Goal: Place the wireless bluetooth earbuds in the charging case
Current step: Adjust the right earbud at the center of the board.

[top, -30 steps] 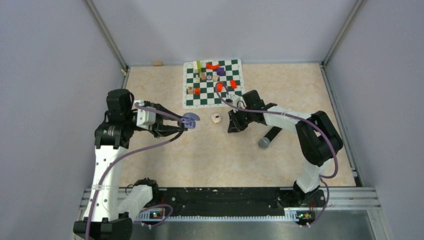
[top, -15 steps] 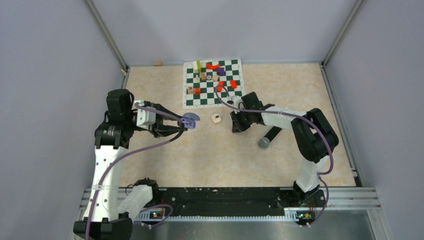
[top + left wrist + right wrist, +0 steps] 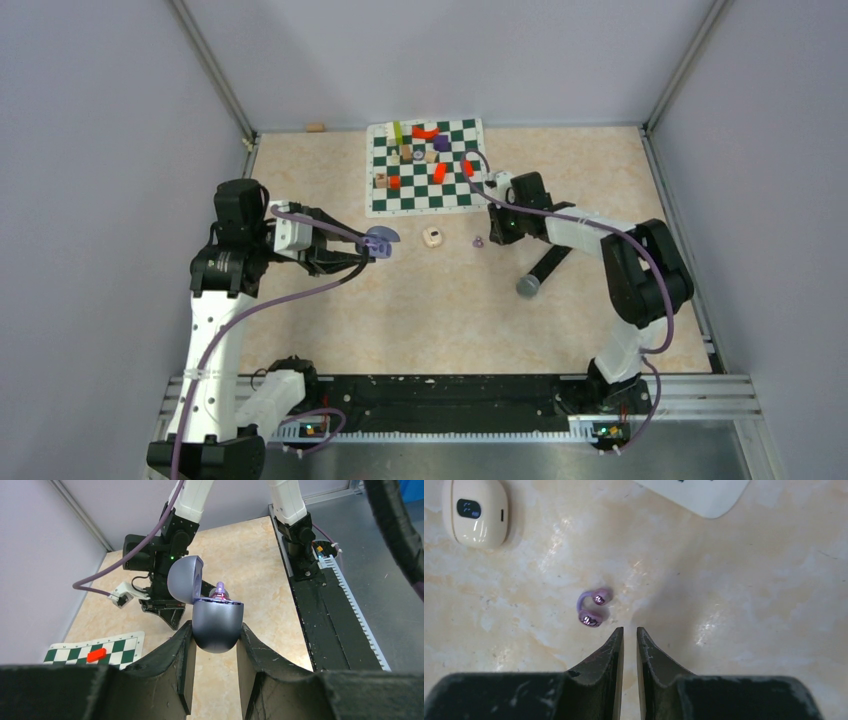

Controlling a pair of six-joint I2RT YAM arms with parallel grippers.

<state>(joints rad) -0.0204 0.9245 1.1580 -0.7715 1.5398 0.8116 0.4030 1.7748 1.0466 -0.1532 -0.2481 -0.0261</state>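
My left gripper (image 3: pixel 370 249) is shut on the grey-purple charging case (image 3: pixel 381 240) and holds it above the table with its lid open. In the left wrist view the case (image 3: pixel 216 622) sits between the fingers, with one purple earbud (image 3: pixel 220 591) showing in its top. A second purple earbud (image 3: pixel 478 241) lies loose on the table. In the right wrist view it (image 3: pixel 591 609) lies just ahead and left of the fingertips. My right gripper (image 3: pixel 629 630) is shut and empty, its jaws a narrow slit apart; it also shows in the top view (image 3: pixel 497 232).
A cream oval device (image 3: pixel 432 237) lies between the case and the loose earbud, also in the right wrist view (image 3: pixel 475 511). A black microphone (image 3: pixel 538 272) lies near the right arm. A chessboard mat (image 3: pixel 455 196) with small coloured pieces lies at the back.
My right gripper has drawn back up and to the right, off the spot beside the cream device. The loose earbud now shows on the table there. The left arm has not moved.
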